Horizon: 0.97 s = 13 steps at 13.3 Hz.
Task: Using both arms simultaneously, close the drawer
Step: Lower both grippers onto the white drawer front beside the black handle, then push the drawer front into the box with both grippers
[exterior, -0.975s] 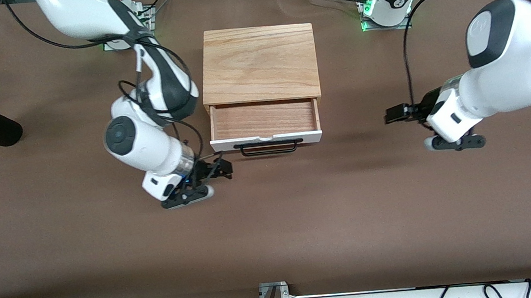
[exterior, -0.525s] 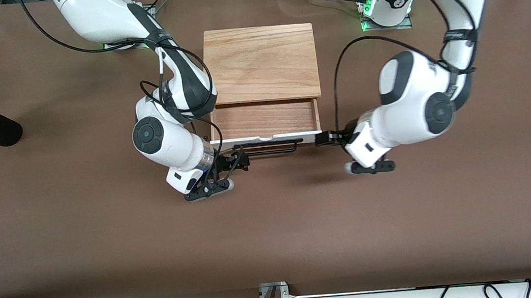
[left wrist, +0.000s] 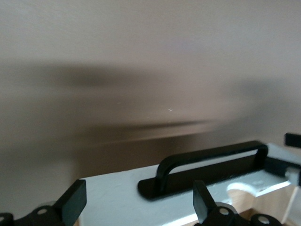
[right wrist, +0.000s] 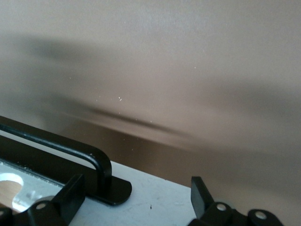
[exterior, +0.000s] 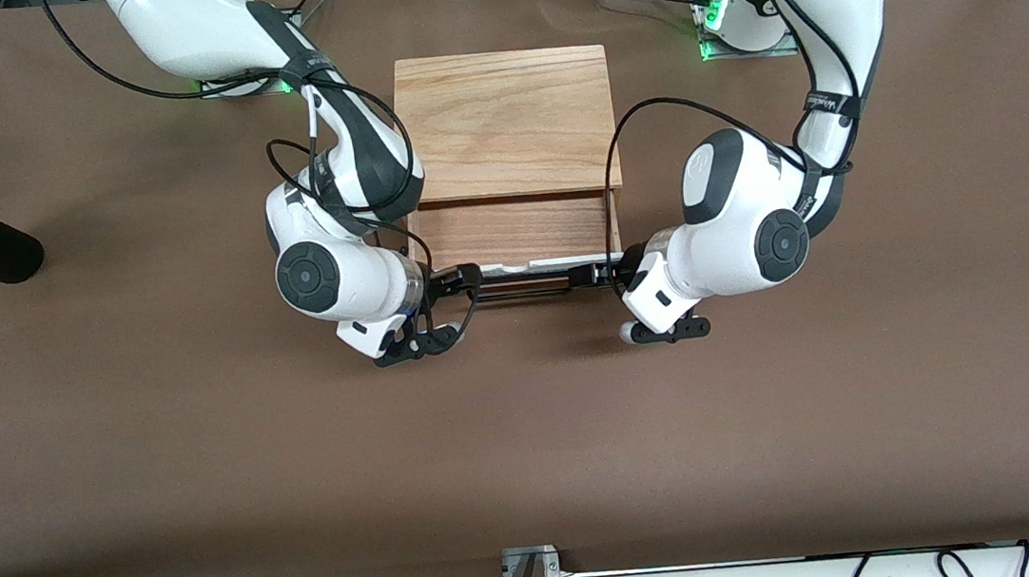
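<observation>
**Wrist views place both grippers at the drawer front; a skewed push is the hazard**

Wrist views show each gripper's fingers spread apart, gripping nothing. The left gripper [exterior: 591,273] is set against the drawer [exterior: 516,231] front panel at the left arm's end of the handle [exterior: 522,290]; the right gripper [exterior: 455,282] at the right arm's end. The drawer is pulled partly out of the cabinet [exterior: 507,124]. If one arm were driven harder, the drawer could be skewed and jammed, or a finger caught under the handle.
</observation>
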Available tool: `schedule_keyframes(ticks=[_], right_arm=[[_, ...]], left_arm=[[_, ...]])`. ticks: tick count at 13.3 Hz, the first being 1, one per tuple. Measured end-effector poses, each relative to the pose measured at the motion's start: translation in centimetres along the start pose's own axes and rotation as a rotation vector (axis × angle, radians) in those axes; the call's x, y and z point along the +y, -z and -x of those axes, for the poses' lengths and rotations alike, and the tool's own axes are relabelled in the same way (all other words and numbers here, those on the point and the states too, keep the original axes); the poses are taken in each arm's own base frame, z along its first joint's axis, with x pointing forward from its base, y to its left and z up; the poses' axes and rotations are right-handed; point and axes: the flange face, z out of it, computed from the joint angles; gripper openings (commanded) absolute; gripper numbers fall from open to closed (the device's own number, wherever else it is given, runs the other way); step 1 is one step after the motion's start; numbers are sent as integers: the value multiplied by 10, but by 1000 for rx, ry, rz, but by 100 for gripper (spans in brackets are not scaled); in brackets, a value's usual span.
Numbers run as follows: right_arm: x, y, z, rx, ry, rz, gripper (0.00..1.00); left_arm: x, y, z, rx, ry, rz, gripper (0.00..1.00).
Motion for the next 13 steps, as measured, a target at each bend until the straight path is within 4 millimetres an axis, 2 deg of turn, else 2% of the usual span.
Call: schedule_keyframes(ticks=[3,8,13], right_arm=[[2,0,2,-30,-6,-2,100],[0,-3,8,-77,-2,2,100],[-12,-11,20,-146,16,1,100]], left_arm=[[1,-10,0,-14,6,6,100],[7,-34,12,-69,-10,-17,100],[0,-44,25,-196,-11,-52,100]])
